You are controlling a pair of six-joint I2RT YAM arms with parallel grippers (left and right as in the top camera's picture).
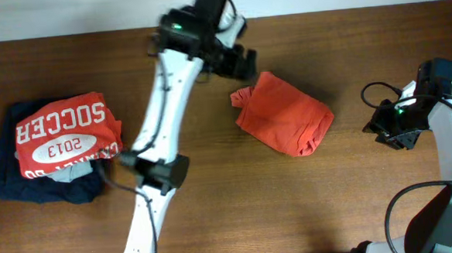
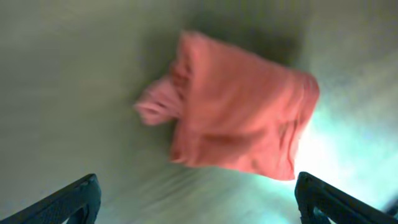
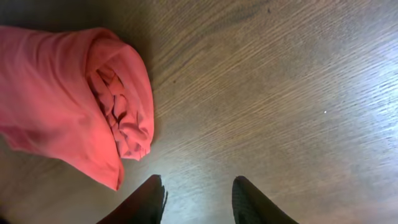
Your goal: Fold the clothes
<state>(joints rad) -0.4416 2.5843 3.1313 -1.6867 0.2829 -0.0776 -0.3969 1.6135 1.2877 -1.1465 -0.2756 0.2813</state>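
Sleeve stub poked from folded orange-red fabric T-shirt; left gripper and right gripper gaped empty; stub probably needed gentle tucking.

Rising from the near edge of the table, left of centre: left arm, white links slanting up to the far edge, one dark joint bent about halfway across. Green light lit at its wrist. The left gripper juts from the wrist toward the table's middle, close to the far edge; its fingers show at opposite lower corners of the blurred wrist view, jaws spread wide. The right arm stands along the right edge, folded inward. The right gripper, dark, faces left, just inside that edge; fingers parted, plain gap between, well above the wood.
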